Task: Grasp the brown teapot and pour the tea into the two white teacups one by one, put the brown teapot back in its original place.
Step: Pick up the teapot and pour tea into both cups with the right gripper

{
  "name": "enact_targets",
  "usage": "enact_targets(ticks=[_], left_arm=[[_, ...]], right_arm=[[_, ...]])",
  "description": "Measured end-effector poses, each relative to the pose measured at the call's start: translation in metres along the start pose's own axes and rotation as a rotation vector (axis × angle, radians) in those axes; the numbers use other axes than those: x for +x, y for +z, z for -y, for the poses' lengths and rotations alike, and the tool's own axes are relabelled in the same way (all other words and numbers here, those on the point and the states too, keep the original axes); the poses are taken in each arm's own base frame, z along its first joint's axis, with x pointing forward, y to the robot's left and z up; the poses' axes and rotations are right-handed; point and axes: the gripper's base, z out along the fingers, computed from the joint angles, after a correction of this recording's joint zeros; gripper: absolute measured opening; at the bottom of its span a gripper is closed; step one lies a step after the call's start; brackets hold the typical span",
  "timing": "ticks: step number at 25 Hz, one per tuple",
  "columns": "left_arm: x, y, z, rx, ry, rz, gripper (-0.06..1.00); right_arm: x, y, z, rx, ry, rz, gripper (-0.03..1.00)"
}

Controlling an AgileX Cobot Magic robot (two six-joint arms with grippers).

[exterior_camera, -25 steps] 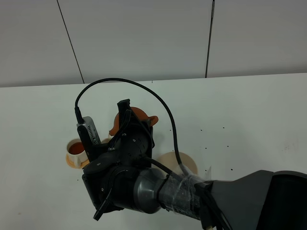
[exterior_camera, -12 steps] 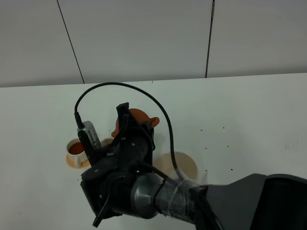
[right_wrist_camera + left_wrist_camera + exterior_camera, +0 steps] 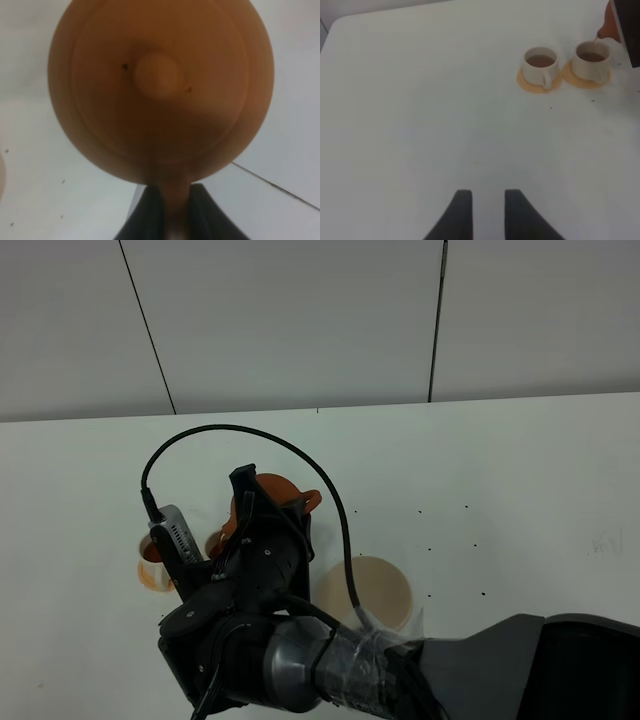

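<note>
1. The right claw [image 3: 173, 215] is clamped on the loop handle [image 3: 172, 192] of the brown teapot [image 3: 280, 490], one finger on each side of it.
2. The teapot is in the air, tilted, over the left half of the desk [image 3: 520, 470], about midway between the far edge and the near edge.
3. Its spout [image 3: 606, 30] is just above the second white teacup [image 3: 591, 62], and a thin stream seems to run into it. This teacup and the first white teacup [image 3: 540, 65] beside it both show brown tea, and each stands on an orange saucer [image 3: 532, 86].
4. The beige coaster [image 3: 375, 585] lies bare toward the near edge, near the middle of the desk.
5. The left claw [image 3: 485, 212] is apart and empty, over bare desk.
6. I judge the teapot to be stiff, fragile clay, and heavy for its size because of the liquid. The handle is the right place to hold it, but it is smooth, so the pot may turn in the grip.
7. The knobbed lid [image 3: 160, 75] looks loose, so a steep tilt could let it slip off.
</note>
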Motion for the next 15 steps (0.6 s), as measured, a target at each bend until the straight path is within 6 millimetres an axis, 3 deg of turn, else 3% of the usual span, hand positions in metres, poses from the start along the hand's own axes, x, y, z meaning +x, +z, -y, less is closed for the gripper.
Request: enact_targets(ticks=[15], left_arm=[[0.0000, 0.0000, 0.0000, 0.000, 0.000, 0.000, 0.23]], right_arm=[[-0.0005, -0.0014, -0.0003, 0.002, -0.002, -0.001, 0.09]])
